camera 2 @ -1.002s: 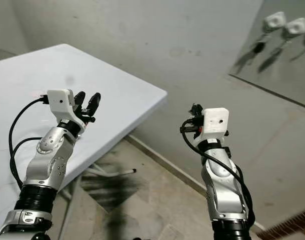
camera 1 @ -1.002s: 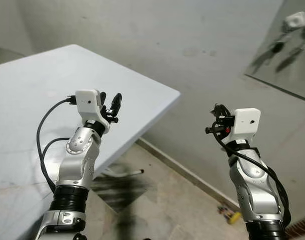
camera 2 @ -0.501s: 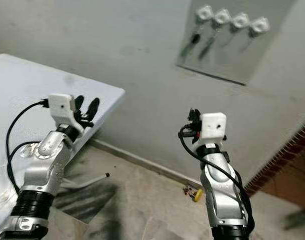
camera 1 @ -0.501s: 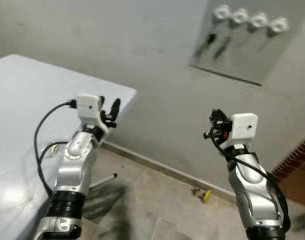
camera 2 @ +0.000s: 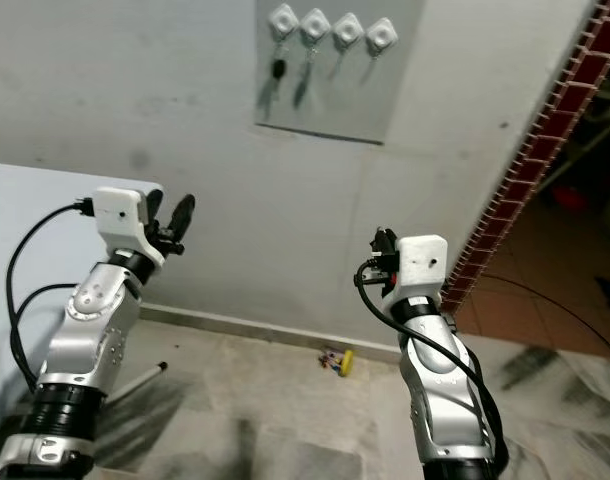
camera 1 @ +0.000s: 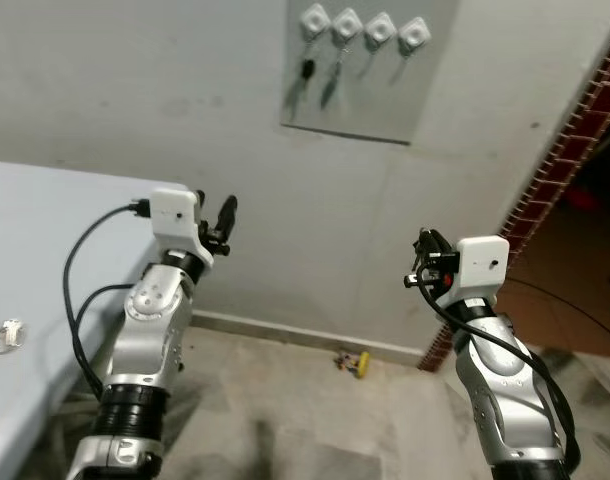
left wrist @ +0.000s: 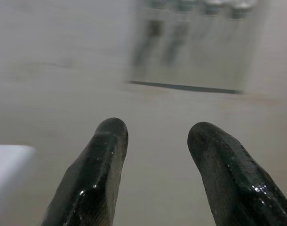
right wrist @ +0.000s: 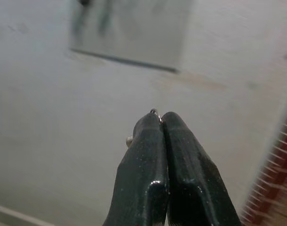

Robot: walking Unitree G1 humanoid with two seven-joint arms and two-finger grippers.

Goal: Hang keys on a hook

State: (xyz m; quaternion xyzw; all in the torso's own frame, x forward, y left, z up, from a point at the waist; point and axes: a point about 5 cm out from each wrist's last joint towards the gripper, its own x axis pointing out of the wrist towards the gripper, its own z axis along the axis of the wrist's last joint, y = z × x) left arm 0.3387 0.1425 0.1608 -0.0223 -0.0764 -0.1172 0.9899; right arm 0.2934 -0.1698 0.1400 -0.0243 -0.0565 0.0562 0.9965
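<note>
The view has turned: the grey wall panel with four white hooks (camera 1: pixel 357 30) now sits at 12 o'clock. The right gripper (right wrist: pixel 160 123) is clenched on a thin metal key ring (right wrist: pixel 154 112); the left gripper (left wrist: pixel 155 141) is released.

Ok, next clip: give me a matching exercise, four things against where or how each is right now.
Things:
1. left gripper
2. right gripper
3. hook board
4. small yellow object

States or places:
A. on the floor by the wall
B. jaws apart, nothing between them
C. up on the wall, keys on its two leftmost hooks
D. jaws pressed together on a thin metal ring

Pairs: 1-B, 2-D, 3-C, 4-A
</note>
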